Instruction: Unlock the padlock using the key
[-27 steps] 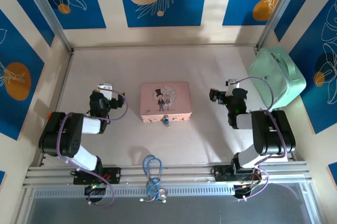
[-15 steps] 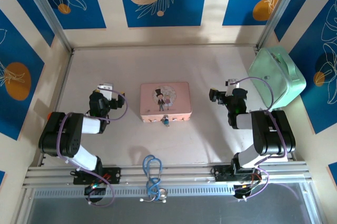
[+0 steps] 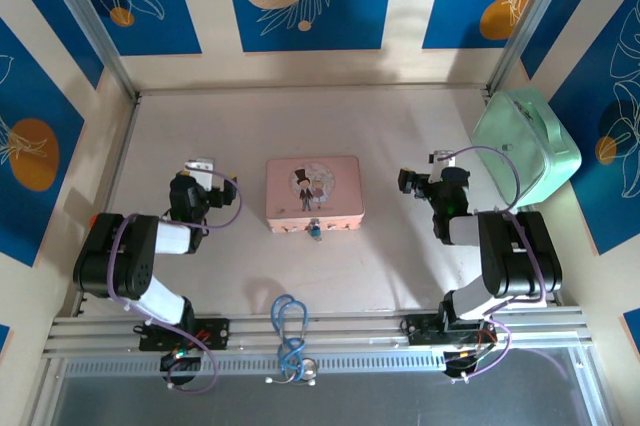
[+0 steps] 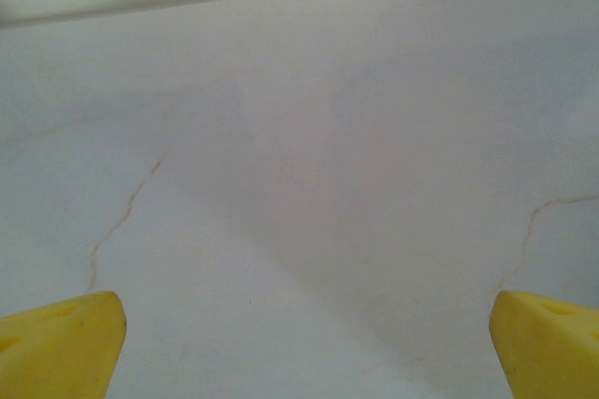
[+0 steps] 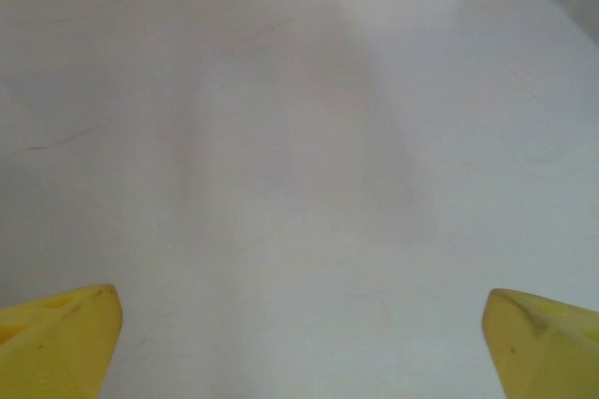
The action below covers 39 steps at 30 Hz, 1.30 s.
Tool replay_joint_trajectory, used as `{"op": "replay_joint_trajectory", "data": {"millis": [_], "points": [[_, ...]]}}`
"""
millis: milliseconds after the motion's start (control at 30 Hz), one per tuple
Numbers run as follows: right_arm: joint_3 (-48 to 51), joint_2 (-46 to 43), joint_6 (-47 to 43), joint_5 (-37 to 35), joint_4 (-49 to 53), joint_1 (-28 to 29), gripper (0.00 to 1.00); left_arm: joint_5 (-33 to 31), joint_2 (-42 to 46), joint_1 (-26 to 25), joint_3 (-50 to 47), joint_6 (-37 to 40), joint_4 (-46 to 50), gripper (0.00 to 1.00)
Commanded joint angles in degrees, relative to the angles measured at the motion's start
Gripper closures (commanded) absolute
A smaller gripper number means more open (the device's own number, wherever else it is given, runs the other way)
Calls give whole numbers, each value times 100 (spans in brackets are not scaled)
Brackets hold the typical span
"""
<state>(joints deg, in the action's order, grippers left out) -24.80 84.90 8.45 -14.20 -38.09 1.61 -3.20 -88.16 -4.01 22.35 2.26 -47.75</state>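
**Claws.** Left gripper [image 4: 304,347]: the yellow fingertips [image 4: 65,338] sit at opposite lower corners of the wrist view, spread wide. Nothing lies between them and they touch nothing; bare table with faint hairline marks shows below. Right gripper [image 5: 301,338]: the same condition, with fingertips [image 5: 538,338] wide apart, nothing held and pale table surface beneath.

**Change.** Against the pictures from 0.9 s and 0.5 s ago, the top view shows no discernible shift in either arm. The objects on the table lie as they did.

**Task item.** The padlock [image 3: 315,230] rests at the middle of the near edge of the pink tin [image 3: 314,186], touching or just beside its front wall. It shows as a small yellowish body with a bluish part. At this size the shackle's state cannot be told, nor can a key be made out. Both claws are well apart from the padlock, one to each side of the tin.

**Edges and room.**
- The table [image 3: 400,121] is bare between each claw and the tin, and behind the tin up to the back wall.
- A mint-green case [image 3: 525,146] leans at the right edge, near the right arm's wrist.
- A blue looped cable [image 3: 289,331] lies on the near rail between the two bases, well apart from the padlock.
- Side walls close off the left and right.
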Motion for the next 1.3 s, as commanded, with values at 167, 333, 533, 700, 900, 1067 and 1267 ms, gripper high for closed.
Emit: {"op": "replay_joint_trajectory", "data": {"millis": [167,333,533,700,900,1067,1267], "points": [[-2468,-2174,3357,-1115,5648,-371,1,-1271,1562,63,2764,-2107,4979,11],[-3066,-1896,3510,-945,7212,161,8,-881,2348,-1356,2486,-3442,5819,22],[-3997,-1539,4331,-3498,9378,3697,8,-1426,3401,-3330,1437,-4316,6292,24],[-4232,-1254,5186,-4405,9751,5926,15,-1276,4042,-3721,728,-4737,6224,22],[-4165,-639,4996,-3246,8724,6850,20,-821,4006,-3760,526,-5099,5901,25],[-4171,30,4772,-2270,7974,6871,31,-646,3948,-3763,297,-5544,5528,23],[-4453,1080,5258,-2554,8315,6731,40,-526,4105,-3765,-15,-5995,5204,23]]}}
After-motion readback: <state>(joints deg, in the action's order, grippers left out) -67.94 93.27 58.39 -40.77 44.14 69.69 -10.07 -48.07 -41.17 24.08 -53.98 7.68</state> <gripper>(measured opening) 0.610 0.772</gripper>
